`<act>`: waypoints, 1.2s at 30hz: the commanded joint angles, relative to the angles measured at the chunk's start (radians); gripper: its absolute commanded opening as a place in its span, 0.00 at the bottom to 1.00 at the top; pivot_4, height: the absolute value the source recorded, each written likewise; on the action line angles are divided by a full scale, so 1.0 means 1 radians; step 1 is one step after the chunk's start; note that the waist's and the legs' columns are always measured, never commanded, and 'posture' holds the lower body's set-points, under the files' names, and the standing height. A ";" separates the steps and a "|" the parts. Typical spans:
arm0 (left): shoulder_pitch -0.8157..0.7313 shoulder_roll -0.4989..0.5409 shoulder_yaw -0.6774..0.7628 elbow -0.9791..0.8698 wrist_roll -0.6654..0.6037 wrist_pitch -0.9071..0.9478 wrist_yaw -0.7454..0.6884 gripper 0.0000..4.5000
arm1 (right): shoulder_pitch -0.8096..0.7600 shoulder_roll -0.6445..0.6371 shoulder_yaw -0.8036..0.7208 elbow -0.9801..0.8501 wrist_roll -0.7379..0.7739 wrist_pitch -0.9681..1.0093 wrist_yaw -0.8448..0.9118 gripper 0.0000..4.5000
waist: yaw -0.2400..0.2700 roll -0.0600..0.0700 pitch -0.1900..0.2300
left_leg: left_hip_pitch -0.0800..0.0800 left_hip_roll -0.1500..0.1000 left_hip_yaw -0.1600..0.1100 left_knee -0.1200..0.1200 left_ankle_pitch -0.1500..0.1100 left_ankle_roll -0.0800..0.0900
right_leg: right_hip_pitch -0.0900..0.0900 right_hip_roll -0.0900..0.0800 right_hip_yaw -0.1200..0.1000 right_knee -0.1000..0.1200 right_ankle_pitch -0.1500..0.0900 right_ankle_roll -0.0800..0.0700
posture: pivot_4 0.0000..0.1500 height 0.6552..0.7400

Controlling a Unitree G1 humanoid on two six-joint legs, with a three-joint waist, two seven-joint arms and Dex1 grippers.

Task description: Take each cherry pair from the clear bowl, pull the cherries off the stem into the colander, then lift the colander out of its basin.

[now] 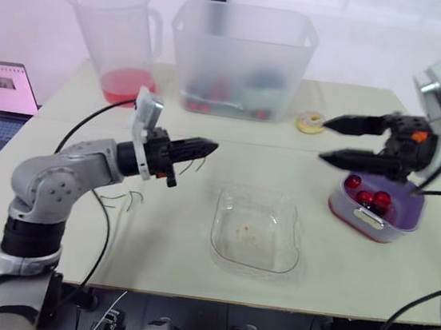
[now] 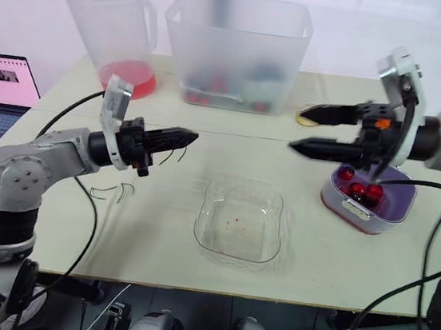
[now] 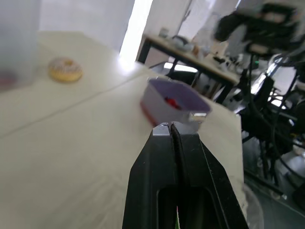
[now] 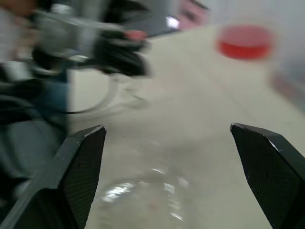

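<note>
Purple colander next: shed the stem, then lift

Clear bowl (image 1: 256, 235) looks empty, just below and ahead of the left claw (image 1: 209, 147), which is pressed together on a bare green stem (image 1: 197, 162). The right claw (image 1: 326, 140) hangs spread; the colander (image 1: 408, 207), with cherries (image 1: 365, 196) in it, sits just beneath and behind its tips. My advice: drop the stem, then pinch only the colander's rim, not the basin (image 1: 358, 225), and lift it straight

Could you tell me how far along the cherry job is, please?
Done: the clear bowl looks empty, cherries lie in the colander, bare stems on the table. In hand: the left end effector seems shut on a stem. Left: drop it, then lift the colander out; the right end effector is open nearby.
</note>
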 commanded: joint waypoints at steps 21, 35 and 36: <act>0.394 0.037 0.388 0.321 -0.069 0.119 0.338 0.21 | -0.070 0.123 0.063 -0.084 0.078 0.019 -0.132 1.00 | -0.002 -0.001 -0.001 | -0.001 0.000 0.000 -0.001 0.000 0.000 | -0.002 -0.001 0.000 0.001 0.000 0.000 | 1.00 0.39; 0.272 0.210 0.584 0.416 -0.183 0.180 0.253 1.00 | -0.026 0.066 0.117 -0.084 0.031 -0.006 -0.111 1.00 | 0.000 -0.001 -0.001 | -0.001 0.000 0.001 -0.002 0.000 0.000 | -0.003 -0.003 0.001 0.001 0.000 0.000 | 1.00 0.39; 0.255 0.225 0.589 0.417 -0.195 0.189 0.244 1.00 | -0.027 0.065 0.117 -0.082 0.029 -0.007 -0.109 1.00 | 0.001 -0.001 -0.001 | -0.001 0.000 0.001 -0.002 0.000 0.000 | -0.003 -0.003 0.001 0.001 0.000 0.000 | 1.00 0.39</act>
